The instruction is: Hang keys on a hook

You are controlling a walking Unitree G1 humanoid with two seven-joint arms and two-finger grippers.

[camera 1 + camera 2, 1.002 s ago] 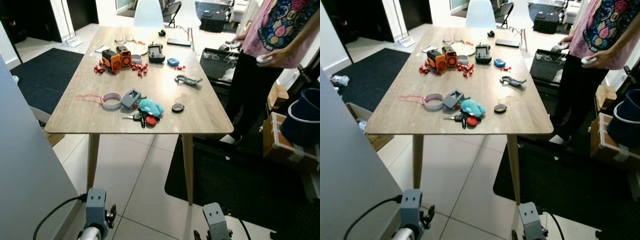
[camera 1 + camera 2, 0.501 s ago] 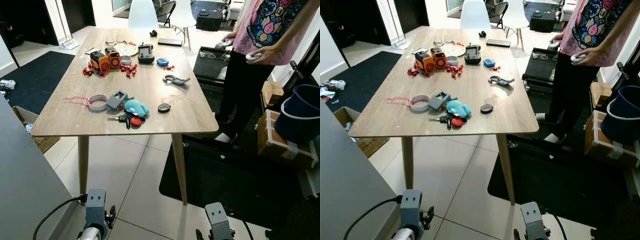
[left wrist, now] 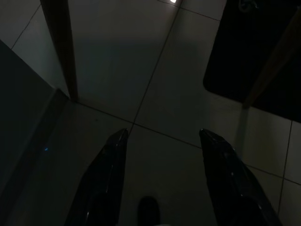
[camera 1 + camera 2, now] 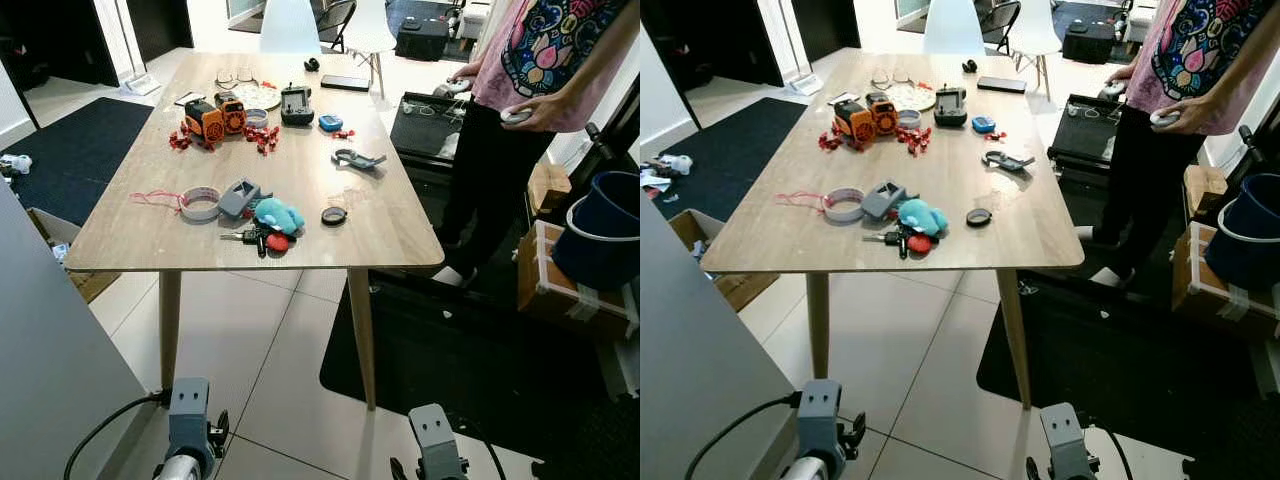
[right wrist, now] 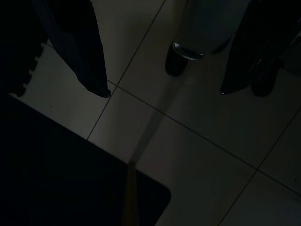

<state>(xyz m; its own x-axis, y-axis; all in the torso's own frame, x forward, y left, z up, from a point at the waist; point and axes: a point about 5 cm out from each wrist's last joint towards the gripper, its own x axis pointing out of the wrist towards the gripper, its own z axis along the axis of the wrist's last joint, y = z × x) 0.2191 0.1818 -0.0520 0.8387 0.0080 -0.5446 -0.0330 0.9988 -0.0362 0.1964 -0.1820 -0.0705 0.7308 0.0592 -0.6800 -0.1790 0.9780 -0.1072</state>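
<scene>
Left eye view: a wooden table [image 4: 300, 190] stands on a tiled floor. The keys [image 4: 254, 237] lie near the table's front edge, touching a red tag [image 4: 277, 243] and just beside a teal plush toy [image 4: 277, 213]. A roll of tape [image 4: 200, 203] and a grey block [image 4: 238, 197] sit behind them, an orange toy [image 4: 214, 119] farther back. A person [image 4: 530, 110] stands at the table's right side.

Right eye view: the same layout; a dark blue bucket [image 4: 1250, 230] stands on the far right, and both arms hang low below the table.

Left wrist view: dark. The left gripper [image 3: 162, 136] hangs above the floor tiles, fingers spread wide apart, gripping nothing.

Right wrist view: dark. The right gripper [image 5: 164, 94] hangs over tiles and what appears to be a black mat [image 5: 56, 179], fingers spread wide, nothing between them
</scene>
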